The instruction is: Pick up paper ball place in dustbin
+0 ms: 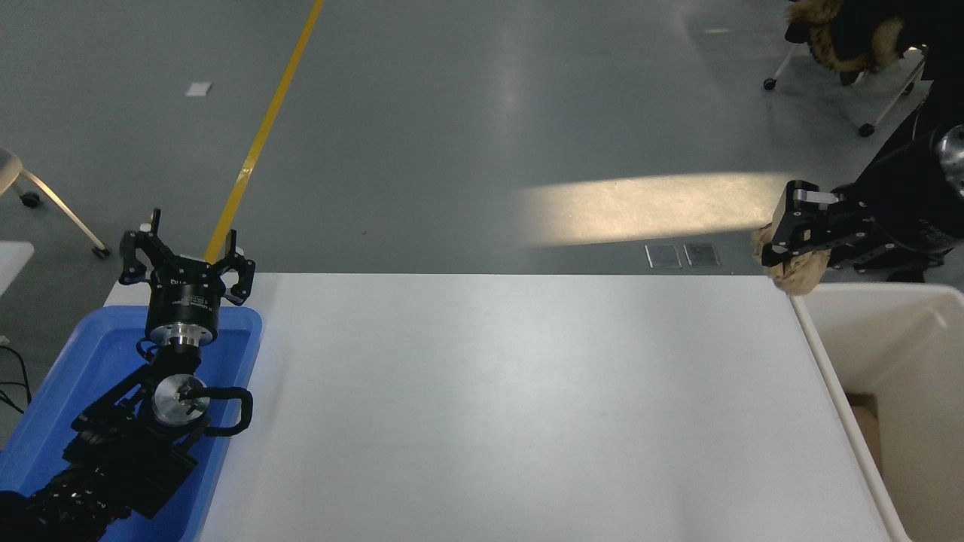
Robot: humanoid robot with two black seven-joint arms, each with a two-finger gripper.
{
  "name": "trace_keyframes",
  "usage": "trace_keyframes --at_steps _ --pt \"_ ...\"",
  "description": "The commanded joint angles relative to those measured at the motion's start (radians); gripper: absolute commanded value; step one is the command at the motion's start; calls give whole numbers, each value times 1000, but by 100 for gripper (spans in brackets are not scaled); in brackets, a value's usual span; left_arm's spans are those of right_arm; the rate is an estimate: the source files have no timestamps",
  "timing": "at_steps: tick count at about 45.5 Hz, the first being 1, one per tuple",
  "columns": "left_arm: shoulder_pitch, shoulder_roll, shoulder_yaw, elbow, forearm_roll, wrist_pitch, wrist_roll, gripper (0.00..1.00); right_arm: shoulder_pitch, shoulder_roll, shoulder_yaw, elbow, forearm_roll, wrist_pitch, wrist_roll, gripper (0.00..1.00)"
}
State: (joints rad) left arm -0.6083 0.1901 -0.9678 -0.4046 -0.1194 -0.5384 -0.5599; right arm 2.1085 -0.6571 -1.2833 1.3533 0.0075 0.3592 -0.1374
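Observation:
My right gripper (783, 245) comes in from the right edge and is shut on the tan, wrinkly paper ball (800, 272). It holds the ball in the air at the far right corner of the white table (512, 406), just beside the far rim of the cream-white dustbin (828, 361). The ball is partly hidden by the gripper's fingers. The dustbin stands against the table's right side. My left gripper (184, 252) is parked at the lower left, open and empty, above the blue tray.
A blue tray (98, 361) sits at the table's left edge under the left arm. A chair on castors (866, 45) stands at the top right. A yellow line (263, 128) crosses the grey floor.

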Motion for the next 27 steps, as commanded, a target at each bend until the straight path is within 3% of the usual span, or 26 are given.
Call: trace_keyframes --at_steps 1,12,27 --pt "-1 0 0 1 0 0 0 99 -453 -22 104 -305 37 -230 -5 0" --pt "1 0 1 1 0 0 0 99 -961 26 275 -755 224 -293 -5 0" --pt "-1 0 0 0 0 0 0 99 -1418 252 530 -1309 235 -293 -5 0"
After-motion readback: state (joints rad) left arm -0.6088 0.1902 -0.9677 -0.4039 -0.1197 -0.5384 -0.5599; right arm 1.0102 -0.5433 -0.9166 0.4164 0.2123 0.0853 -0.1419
